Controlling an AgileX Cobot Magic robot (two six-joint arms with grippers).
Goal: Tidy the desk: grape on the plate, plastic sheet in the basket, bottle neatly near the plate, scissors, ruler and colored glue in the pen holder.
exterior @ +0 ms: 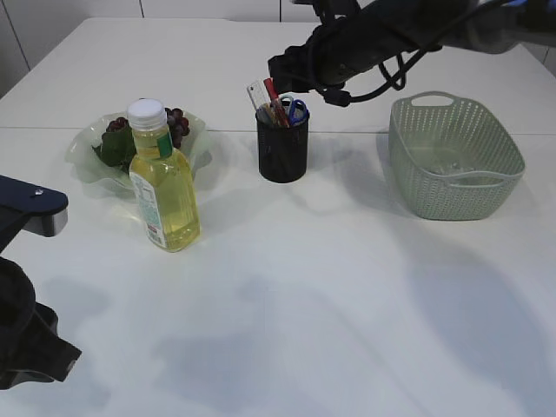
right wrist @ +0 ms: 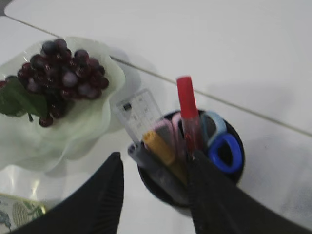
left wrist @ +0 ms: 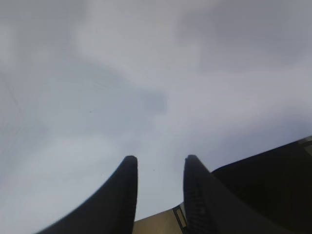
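Observation:
Dark grapes [right wrist: 63, 73] lie on the pale green plate [right wrist: 105, 124], also seen as the plate [exterior: 87, 161] at the left. The yellow bottle [exterior: 163, 178] stands upright just in front of it. The black pen holder [exterior: 282, 149] holds a clear ruler [right wrist: 141, 112], a red glue stick [right wrist: 187, 114], a yellow one [right wrist: 158, 146] and blue-handled scissors [right wrist: 224, 148]. My right gripper [right wrist: 156, 156] hovers open just above the holder [right wrist: 161, 187], nothing between its fingers. My left gripper [left wrist: 160, 158] stands open over bare table. I cannot make out the plastic sheet for certain.
The green mesh basket [exterior: 456, 156] stands at the right, with a faint glossy patch on its bottom. My left arm [exterior: 26, 208] sits at the near left edge. A seam line crosses the white table behind the plate and holder.

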